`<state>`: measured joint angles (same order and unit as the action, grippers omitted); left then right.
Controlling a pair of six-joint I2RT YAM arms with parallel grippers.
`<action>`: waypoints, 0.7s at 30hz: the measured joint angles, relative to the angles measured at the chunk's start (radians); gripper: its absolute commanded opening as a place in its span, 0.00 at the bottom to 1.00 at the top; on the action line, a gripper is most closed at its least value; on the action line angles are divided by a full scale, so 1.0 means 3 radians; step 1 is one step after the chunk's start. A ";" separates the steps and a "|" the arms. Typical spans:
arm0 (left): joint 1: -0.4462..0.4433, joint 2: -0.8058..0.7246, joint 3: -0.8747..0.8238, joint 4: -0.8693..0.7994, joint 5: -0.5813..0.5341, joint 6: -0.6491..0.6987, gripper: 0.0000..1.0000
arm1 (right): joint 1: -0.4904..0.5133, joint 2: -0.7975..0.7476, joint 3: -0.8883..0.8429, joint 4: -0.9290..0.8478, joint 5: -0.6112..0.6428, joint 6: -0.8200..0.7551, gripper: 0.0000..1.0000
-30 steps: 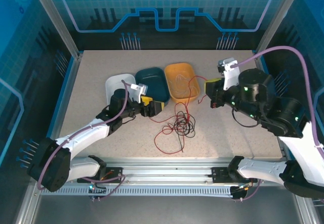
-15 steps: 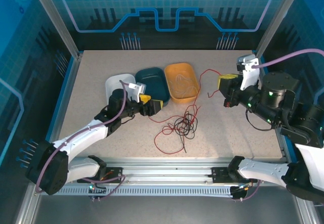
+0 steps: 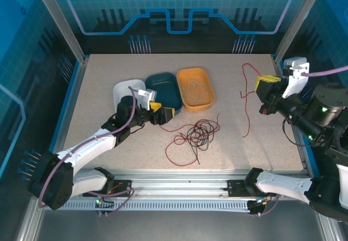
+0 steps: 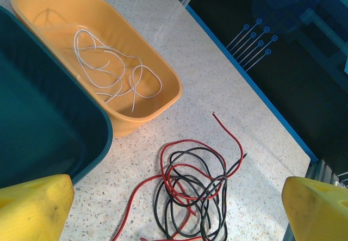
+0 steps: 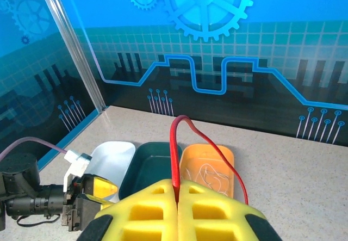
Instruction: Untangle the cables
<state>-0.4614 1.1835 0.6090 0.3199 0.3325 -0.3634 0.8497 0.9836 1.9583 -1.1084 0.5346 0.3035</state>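
The right hand is clenched on a red cable, pinching it between its yellow pads. It holds the cable high over the right side of the surface, so the strand hangs down below the hand. That looks like a way of drawing one wire away from the others. From above, its lower end seems to hang apart from the tangle, though the strand is too thin to be sure.

The left hand is released, with its jaws spread wide. It sits low, with the tangle just in front of it and framed between the two fingers in the wrist view. I judge this is a ready stance for pinning or picking the next strand. The tangle is a heap of black loops with at least one more red wire through them, so the sorting is not finished.

A white cable lies alone in the orange tray, ahead and to the right of the left hand. This suggests each freed wire gets its own tray. The teal tray next to it shows nothing inside where it is visible.
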 measured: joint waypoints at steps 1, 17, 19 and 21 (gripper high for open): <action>0.0000 0.0000 0.0000 -0.0001 -0.0018 0.0000 0.99 | 0.0000 0.0013 0.0005 -0.0003 0.0003 -0.0006 0.00; 0.0001 -0.0938 -0.0053 -0.0549 -0.0994 -0.0011 0.99 | 0.0000 0.1124 0.0549 0.0083 -0.0465 -0.0155 0.00; 0.0001 -0.1155 -0.0074 -0.0679 -0.1152 -0.0010 0.99 | 0.0000 0.1303 0.0675 0.0122 -0.0514 -0.0172 0.00; 0.0009 -0.1342 -0.0075 -0.0833 -0.1274 -0.0009 0.99 | 0.0000 0.1490 0.0824 0.0156 -0.0554 -0.0195 0.00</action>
<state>-0.4587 0.7811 0.5865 0.0700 -0.0498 -0.3660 0.8497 1.4307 2.2055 -1.0615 0.3683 0.2451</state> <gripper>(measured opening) 0.992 0.040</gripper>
